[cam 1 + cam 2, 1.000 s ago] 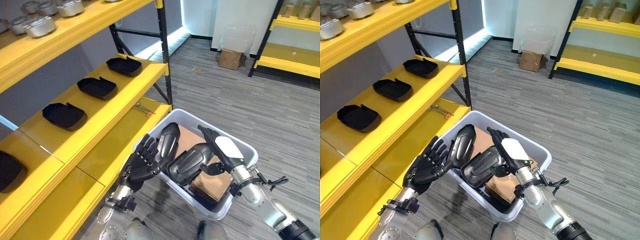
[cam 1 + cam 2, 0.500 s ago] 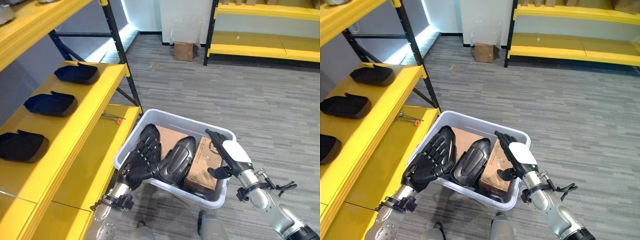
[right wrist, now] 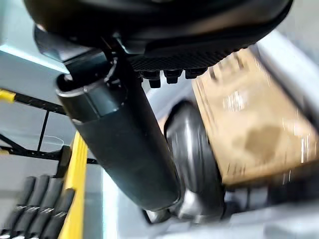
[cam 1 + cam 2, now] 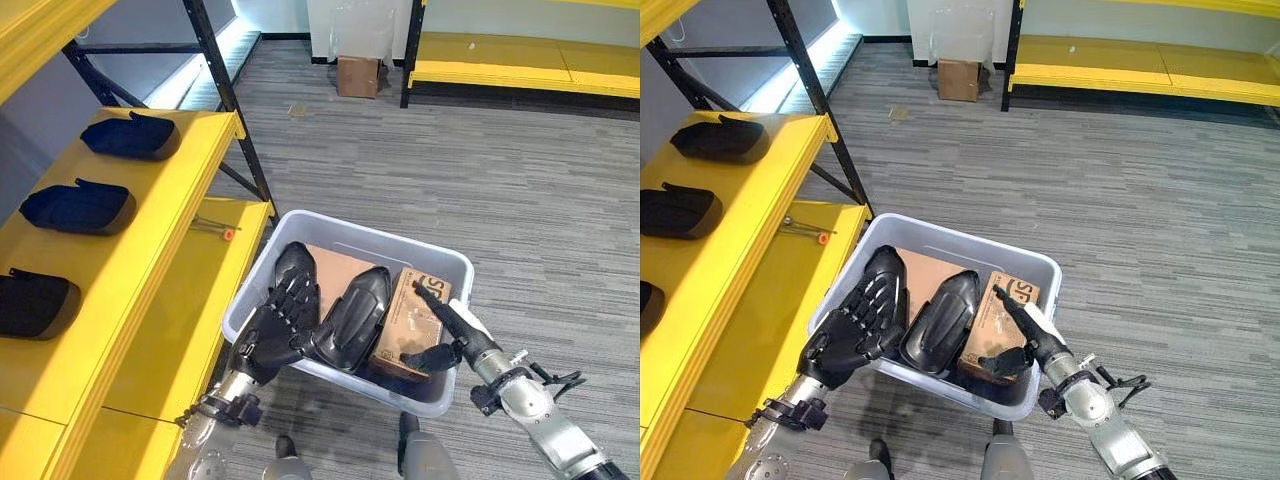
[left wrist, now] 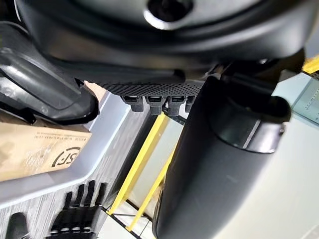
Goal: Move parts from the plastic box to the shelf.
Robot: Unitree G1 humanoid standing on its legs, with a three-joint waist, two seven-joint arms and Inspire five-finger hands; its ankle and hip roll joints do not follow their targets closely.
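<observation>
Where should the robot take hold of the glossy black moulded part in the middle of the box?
Probably by the sides of the glossy black moulded part, from the right, where the right hand is near. It leans lengthwise in the pale plastic box, and the brown cardboard carton crowds its right side, by the right hand.

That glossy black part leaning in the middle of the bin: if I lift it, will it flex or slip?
The black part looks like a rigid moulded shell, so probably stiff. Its glossy, curved surface may slip between fingers. It leans against the cardboard box, so it may topple when nudged.
</observation>
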